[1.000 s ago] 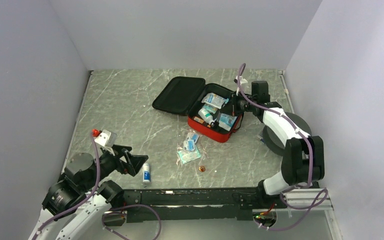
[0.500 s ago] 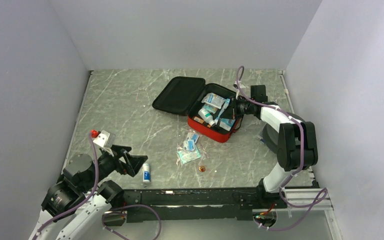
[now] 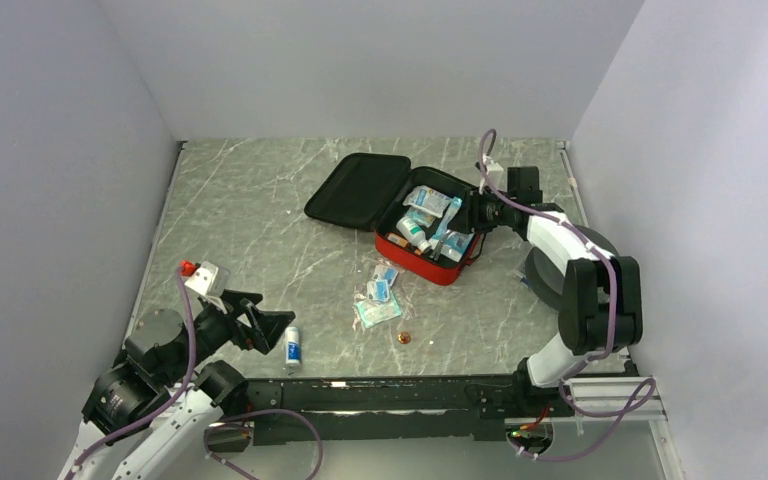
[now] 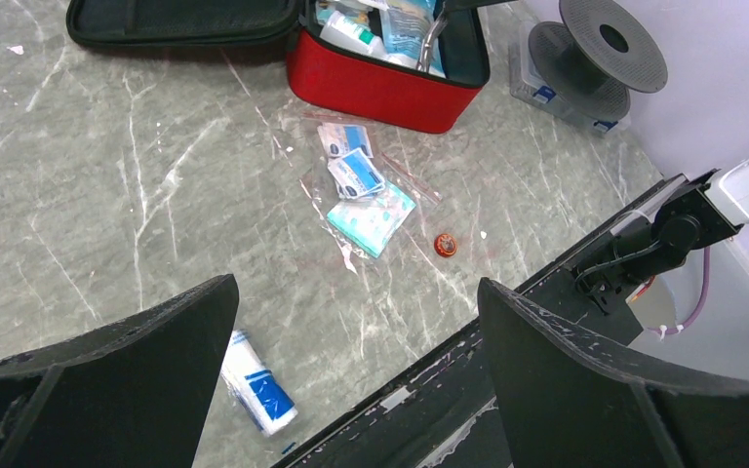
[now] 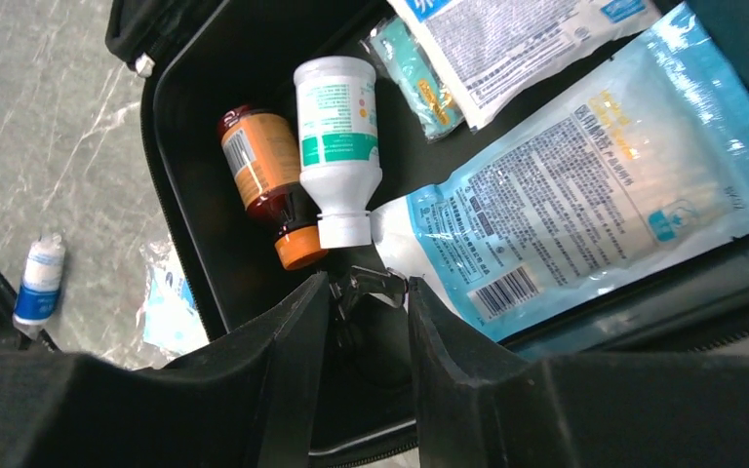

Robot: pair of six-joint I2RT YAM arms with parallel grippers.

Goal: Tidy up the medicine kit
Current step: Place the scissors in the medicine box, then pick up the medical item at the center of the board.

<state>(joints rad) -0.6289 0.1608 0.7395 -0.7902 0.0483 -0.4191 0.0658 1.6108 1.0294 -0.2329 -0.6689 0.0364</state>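
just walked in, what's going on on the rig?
Kit packing, partway. The red medicine kit lies open with two bottles and sachets inside. The right pincer hangs over its interior, jaws apart, by a blue packet. The left pincer is wide open beside a white-and-blue tube. Loose packets and a small cap lie outside the kit.
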